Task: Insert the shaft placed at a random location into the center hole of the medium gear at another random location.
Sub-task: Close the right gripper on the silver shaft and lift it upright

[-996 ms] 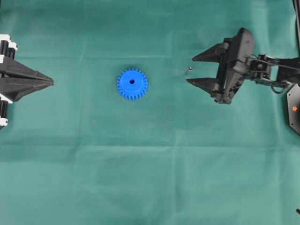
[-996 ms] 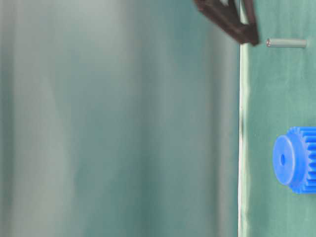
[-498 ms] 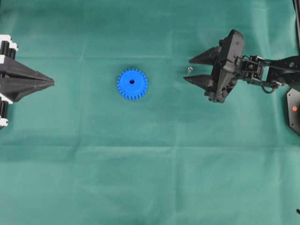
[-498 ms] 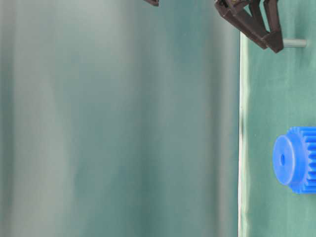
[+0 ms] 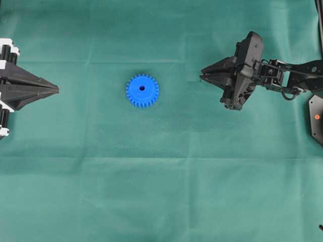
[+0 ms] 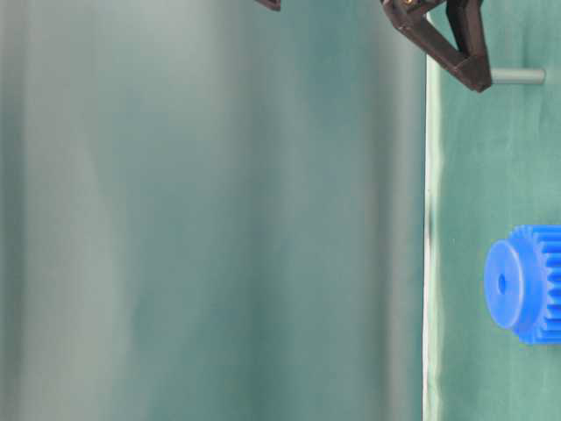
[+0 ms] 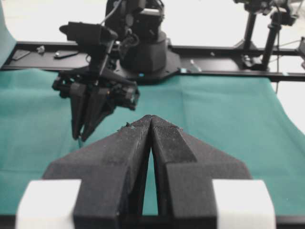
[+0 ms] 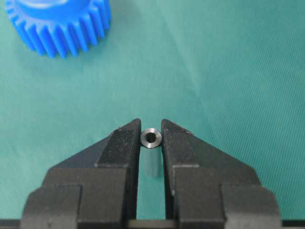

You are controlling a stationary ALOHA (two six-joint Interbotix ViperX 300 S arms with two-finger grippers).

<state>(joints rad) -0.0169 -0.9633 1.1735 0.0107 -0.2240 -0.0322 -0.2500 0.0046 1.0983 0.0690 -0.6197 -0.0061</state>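
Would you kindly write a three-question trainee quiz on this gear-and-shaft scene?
1. True or false: the shaft already sits in the gear.
2. Which end effector has its fingers on either side of the shaft? A. left B. right
3. Fill in: the gear's centre hole is ____ (empty/filled).

Key: 1 false; 2 B; 3 empty.

surface: green cloth | on it: blue gear, flat; shaft, upright, well apart
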